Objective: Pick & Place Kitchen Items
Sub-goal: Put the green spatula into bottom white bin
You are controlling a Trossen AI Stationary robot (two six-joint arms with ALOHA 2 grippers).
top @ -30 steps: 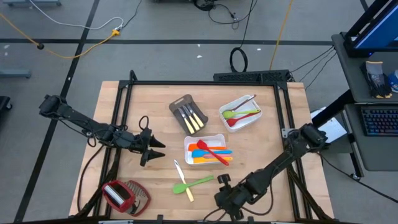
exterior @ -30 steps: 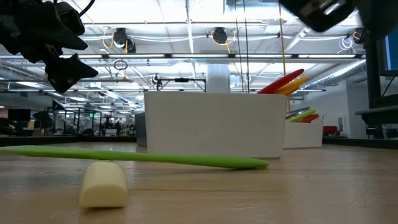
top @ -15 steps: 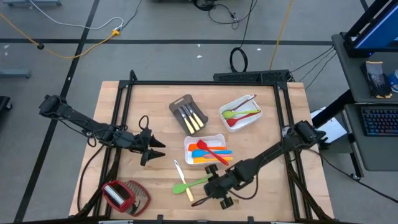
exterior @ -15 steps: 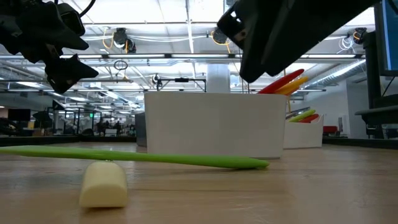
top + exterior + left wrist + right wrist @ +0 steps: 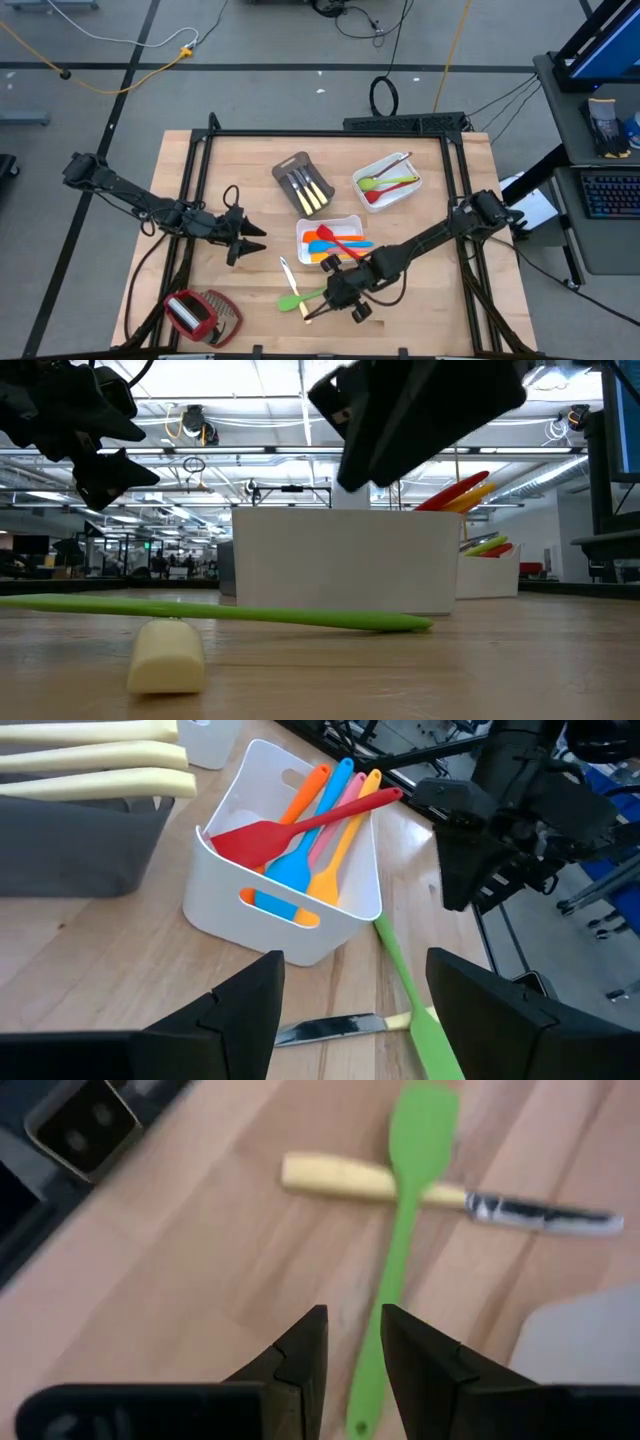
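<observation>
With most utensils lying sorted in trays, a green spatula point(image 5: 312, 296) and knife point(image 5: 290, 276) are waiting on the table as the right hand point(image 5: 338, 297), narrowly parted and empty, is hovering above the spatula.

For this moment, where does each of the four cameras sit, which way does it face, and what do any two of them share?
High view: overhead, looking straight down on the table; both arms show.
Low view: at table-top height, facing the room; left hand hangs upper left, the right arm looms above.
Left wrist view: past its own open fingers toward the white tray.
Right wrist view: down past its narrowly parted fingers.
Shared: the wrist views and the low view all show the green spatula crossing the pale-handled knife.
</observation>
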